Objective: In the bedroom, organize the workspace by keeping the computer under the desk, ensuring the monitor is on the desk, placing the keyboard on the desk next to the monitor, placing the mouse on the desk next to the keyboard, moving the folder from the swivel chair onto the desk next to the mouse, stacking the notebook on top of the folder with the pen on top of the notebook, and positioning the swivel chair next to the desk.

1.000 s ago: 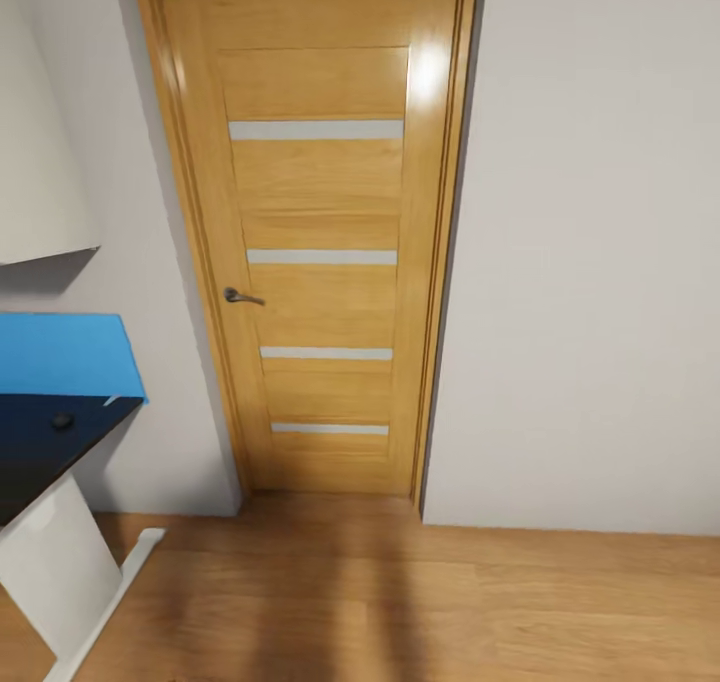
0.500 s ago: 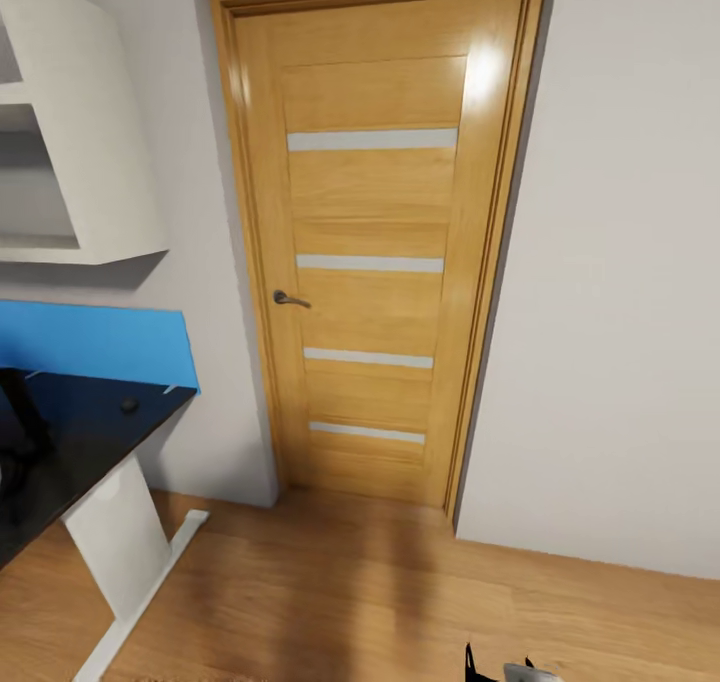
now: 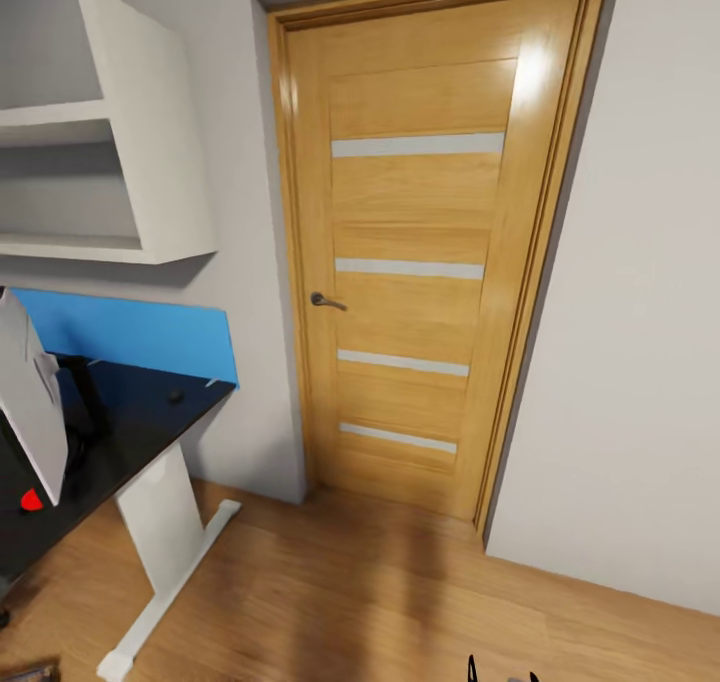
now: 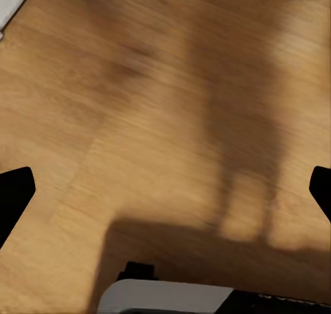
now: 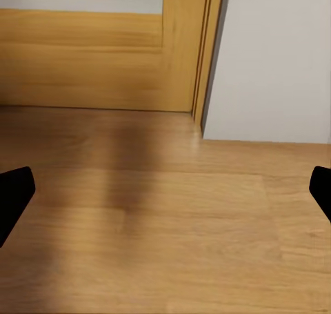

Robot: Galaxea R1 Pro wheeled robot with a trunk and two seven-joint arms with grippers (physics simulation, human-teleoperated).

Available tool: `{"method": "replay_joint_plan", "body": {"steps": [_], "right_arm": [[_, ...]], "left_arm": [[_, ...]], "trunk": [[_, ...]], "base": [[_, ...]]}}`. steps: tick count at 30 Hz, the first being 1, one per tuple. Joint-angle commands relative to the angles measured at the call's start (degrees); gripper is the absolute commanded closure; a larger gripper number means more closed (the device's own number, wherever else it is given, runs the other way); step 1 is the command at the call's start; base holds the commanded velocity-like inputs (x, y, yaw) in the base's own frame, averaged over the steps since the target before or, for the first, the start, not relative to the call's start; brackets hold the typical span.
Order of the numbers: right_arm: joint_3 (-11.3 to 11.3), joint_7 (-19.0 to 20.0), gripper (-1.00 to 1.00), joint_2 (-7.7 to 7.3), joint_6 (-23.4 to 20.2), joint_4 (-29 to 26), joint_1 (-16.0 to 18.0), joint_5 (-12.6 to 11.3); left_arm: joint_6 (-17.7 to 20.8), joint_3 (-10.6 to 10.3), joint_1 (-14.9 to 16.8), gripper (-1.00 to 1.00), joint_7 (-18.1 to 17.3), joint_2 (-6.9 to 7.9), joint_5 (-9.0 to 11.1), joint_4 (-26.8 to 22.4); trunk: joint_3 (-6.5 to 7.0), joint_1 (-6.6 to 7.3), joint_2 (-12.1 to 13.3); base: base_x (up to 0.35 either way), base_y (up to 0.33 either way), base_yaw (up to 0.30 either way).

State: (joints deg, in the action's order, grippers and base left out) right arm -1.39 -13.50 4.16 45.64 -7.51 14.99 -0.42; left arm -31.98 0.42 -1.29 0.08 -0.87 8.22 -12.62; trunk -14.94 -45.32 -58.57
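Note:
The glossy black desk (image 3: 130, 442) with its blue back panel (image 3: 140, 334) juts in at the left of the head view on a white leg (image 3: 165, 522). At its far left edge stands the monitor (image 3: 28, 402), seen at a steep angle, with a red dot at its lower corner and a thin black stand (image 3: 85, 392). A small dark rounded mouse (image 3: 175, 395) lies near the desk's back corner. My left gripper (image 4: 165, 197) and right gripper (image 5: 165, 197) both hang open over bare wood floor. The right gripper's tips (image 3: 500, 674) peek in at the head view's bottom edge.
An oak door (image 3: 420, 262) with frosted strips and a dark handle (image 3: 325, 301) stands shut straight ahead. A white wall shelf (image 3: 130, 162) hangs above the desk. Grey wall (image 3: 640, 312) runs to the right. Honey wood floor (image 3: 380, 602) lies between me and the door.
The head view has swung left, so the door has slid right in the picture. More of the desk, the wall shelf and the monitor have come into view.

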Motion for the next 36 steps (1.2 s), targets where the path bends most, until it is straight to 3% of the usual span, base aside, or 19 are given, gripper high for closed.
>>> {"method": "replay_joint_plan", "body": {"steps": [1,16,36], "right_arm": [[-0.11,0.0,-1.0,0.03,0.18,0.04,0.04,-0.03],[-0.24,0.04,-1.0,0.0,0.28,0.09,0.04,-0.26],[0.11,0.37,-1.0,-0.03,0.32,1.93,0.04,-0.06]], "left_arm": [[-0.19,0.02,-0.03,-1.0,0.01,-0.02,0.21,0.11],[-4.68,0.07,-0.02,-1.0,0.26,-0.01,0.29,1.19],[-5.21,0.11,-0.02,-1.0,0.27,-0.09,0.3,1.67]], "trunk": [[-0.05,-0.01,-0.04],[-0.41,-0.01,-0.04],[-1.04,-0.01,-0.04]], "base": [[0.0,0.0,0.262],[0.0,0.0,0.272],[0.0,0.0,0.215]]}}
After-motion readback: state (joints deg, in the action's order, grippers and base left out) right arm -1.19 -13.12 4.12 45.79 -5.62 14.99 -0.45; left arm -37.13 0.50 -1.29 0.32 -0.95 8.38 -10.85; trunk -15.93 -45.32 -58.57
